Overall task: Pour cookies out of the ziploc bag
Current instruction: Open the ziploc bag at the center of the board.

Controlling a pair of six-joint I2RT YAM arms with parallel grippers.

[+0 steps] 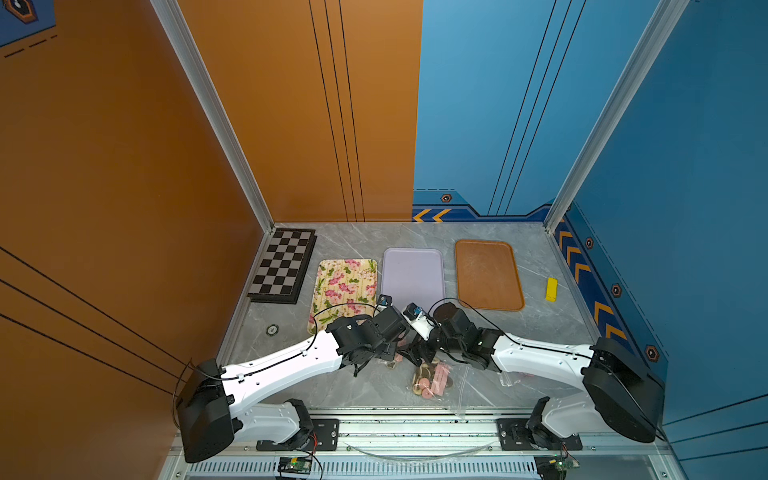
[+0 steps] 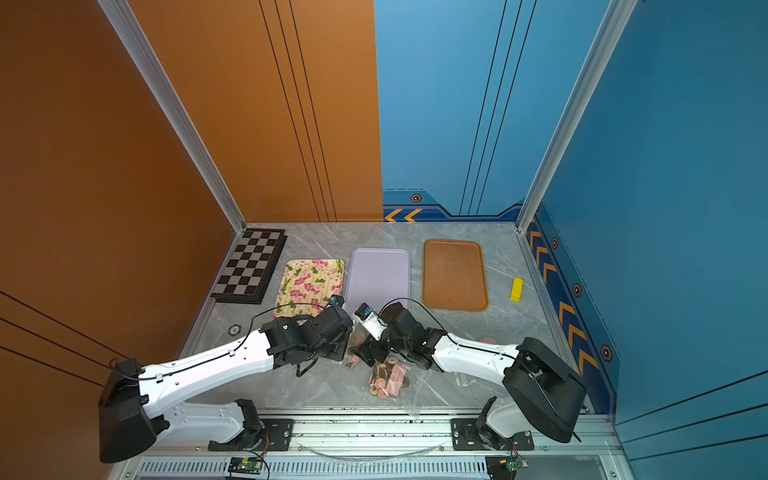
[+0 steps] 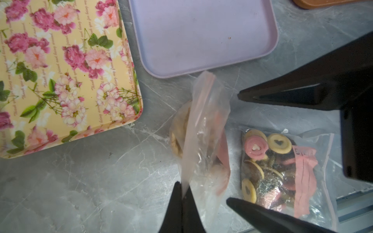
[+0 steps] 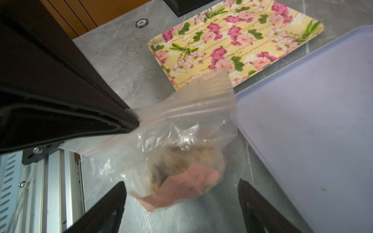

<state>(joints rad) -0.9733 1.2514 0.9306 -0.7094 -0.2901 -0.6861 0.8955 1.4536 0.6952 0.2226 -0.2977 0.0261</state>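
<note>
Grey tabletop (image 3: 80,171), bag (image 3: 205,125) pinched by left fingers (image 3: 173,209)

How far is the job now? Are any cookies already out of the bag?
Early. Done: the left gripper is shut on an edge of the ziploc bag. In hand: the open right gripper faces the bag, not yet gripping it. Left: the cookies show inside the bag; none lie on the lilac tray or the floral tray.
</note>
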